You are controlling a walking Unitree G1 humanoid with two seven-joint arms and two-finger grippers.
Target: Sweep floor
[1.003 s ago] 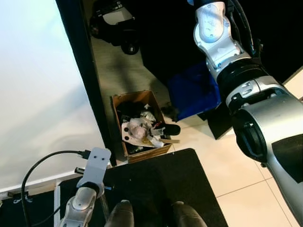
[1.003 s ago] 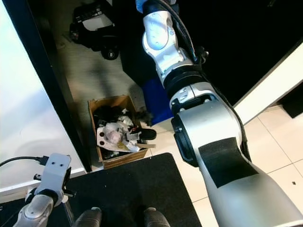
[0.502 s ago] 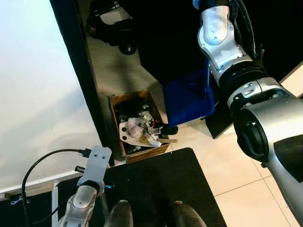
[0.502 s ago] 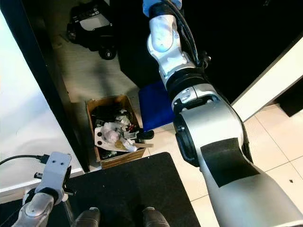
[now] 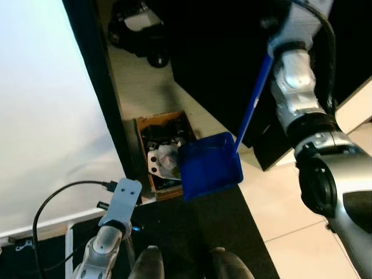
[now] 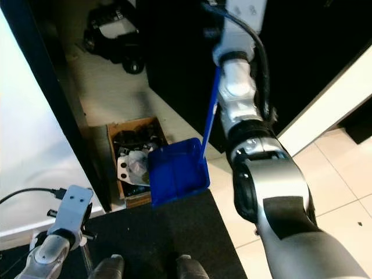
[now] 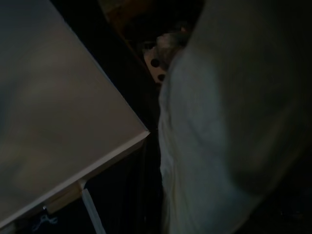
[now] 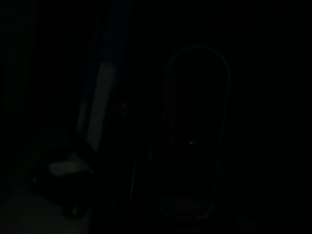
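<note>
Dustpan: blue plastic dustpan [image 5: 209, 164] w/ long blue handle [image 5: 253, 99] now hangs at frame centre, tipped over the right edge of the brown cardboard box of rubbish [image 5: 156, 152]. Half a sec ago it sat farther right, beside the box; a sec ago, in about the same spot. So it has been lowered and swung toward the robot — looks like the empty pan is going down to the floor. Right arm [image 5: 296, 96] reaches to upper right where the handle ends; can't tell how its fingers sit, wrist view too dark. Left arm [image 5: 110, 232] hangs idle at lower left.
</note>
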